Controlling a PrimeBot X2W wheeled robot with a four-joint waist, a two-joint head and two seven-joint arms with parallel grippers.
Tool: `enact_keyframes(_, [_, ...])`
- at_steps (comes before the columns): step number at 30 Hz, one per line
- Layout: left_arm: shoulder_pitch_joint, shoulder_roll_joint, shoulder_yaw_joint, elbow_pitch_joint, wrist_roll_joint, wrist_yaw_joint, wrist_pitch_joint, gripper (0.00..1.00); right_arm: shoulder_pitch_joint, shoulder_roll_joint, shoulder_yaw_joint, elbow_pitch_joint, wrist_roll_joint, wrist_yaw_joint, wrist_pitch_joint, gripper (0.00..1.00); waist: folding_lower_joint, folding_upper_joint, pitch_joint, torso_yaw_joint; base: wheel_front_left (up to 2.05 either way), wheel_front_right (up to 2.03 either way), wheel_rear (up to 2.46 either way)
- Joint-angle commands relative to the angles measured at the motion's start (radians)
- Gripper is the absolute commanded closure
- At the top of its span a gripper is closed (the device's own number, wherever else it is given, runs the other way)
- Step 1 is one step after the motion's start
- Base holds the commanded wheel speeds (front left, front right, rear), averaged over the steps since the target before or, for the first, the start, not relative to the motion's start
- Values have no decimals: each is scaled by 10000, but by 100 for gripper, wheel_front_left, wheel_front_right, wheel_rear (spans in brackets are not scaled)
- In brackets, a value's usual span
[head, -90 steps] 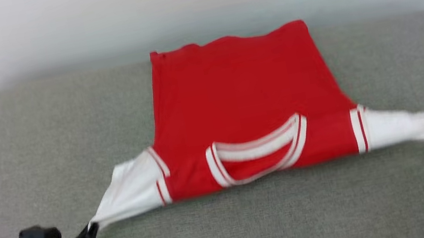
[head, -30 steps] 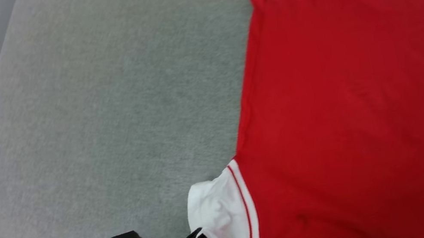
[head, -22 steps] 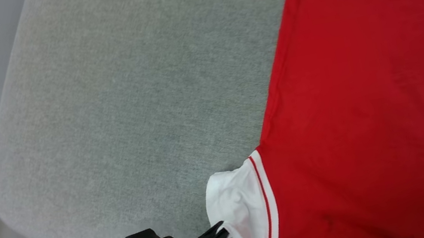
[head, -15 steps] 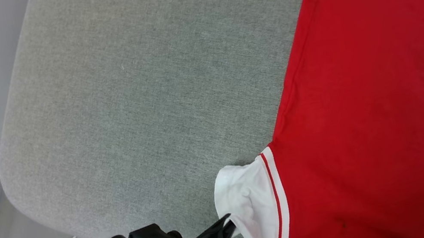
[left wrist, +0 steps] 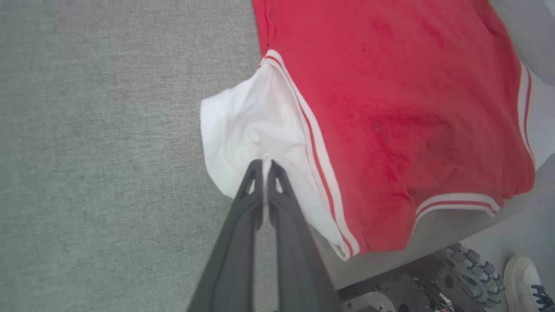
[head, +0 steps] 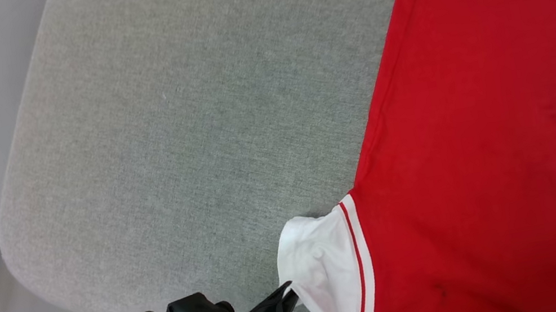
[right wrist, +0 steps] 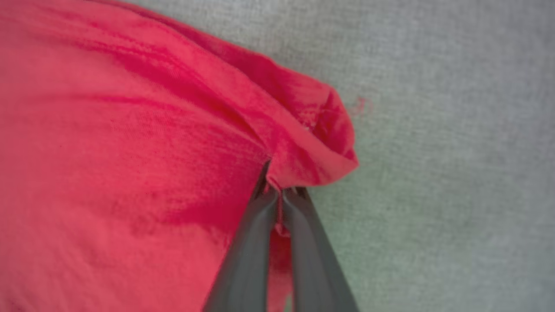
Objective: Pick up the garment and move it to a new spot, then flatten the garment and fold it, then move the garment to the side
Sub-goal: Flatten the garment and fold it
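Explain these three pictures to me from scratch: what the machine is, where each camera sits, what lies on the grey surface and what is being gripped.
This is a wheeled robot with two arms, each ending in a claw with two long dark fingers. One picture comes from a camera on its head, looking down; the other two come from cameras on its wrists, looking along each claw's fingers.

On the grey fabric surface lies a red jersey with white sleeves and striped trim, spread mostly flat.

The left claw is shut on a white sleeve; the head view shows that same claw at the bottom, pinching the sleeve's edge. The right claw is shut on a bunched red corner of the jersey, seen in the right wrist view.

In the left wrist view's lower right corner, part of the robot's base and a person's shoe show on the floor.
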Motion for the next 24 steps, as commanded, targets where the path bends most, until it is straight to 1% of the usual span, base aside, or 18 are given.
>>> enact_keyframes(1, [24, 5, 28, 33, -30, 40, -10, 100, 715, 102, 30, 325, -32, -4, 120, 100, -1, -1, -355, -271, 0, 0, 0])
enact_keyframes(4, [128, 89, 130, 94, -130, 120, 10, 100, 1148, -1, 191, 241, 217, -4, -44, 100, -1, -1, -812, -586, 0, 0, 0])
enact_keyframes(7, [200, 332, 173, 218, -45, 208, 109, 100, 1712, 116, 339, 256, 640, -4, -323, 100, -1, -1, -1380, -1009, 0, 0, 0])
enact_keyframes(10, [387, 418, 185, 271, -157, 331, 177, 100, 2417, 165, 482, 81, 1098, -4, -529, 100, -1, -1, -1952, -1426, 0, 0, 0])
enact_keyframes(14, [652, 600, 261, 303, -286, 499, 205, 100, 3515, 327, 462, -485, 1635, -4, -778, 100, -1, -1, -2605, -1973, 0, 0, 0])
enact_keyframes(19, [1013, 705, 407, 515, -521, 603, -13, 100, 5456, 401, 367, -1300, 2115, -4, -1035, 100, -1, -1, -3309, -2555, 0, 0, 0])
enact_keyframes(24, [1372, 684, 542, 738, -837, 711, -263, 100, 7064, 1013, -197, -2006, 2597, -4, -1409, 100, -1, -1, -3820, -3006, 0, 0, 0])
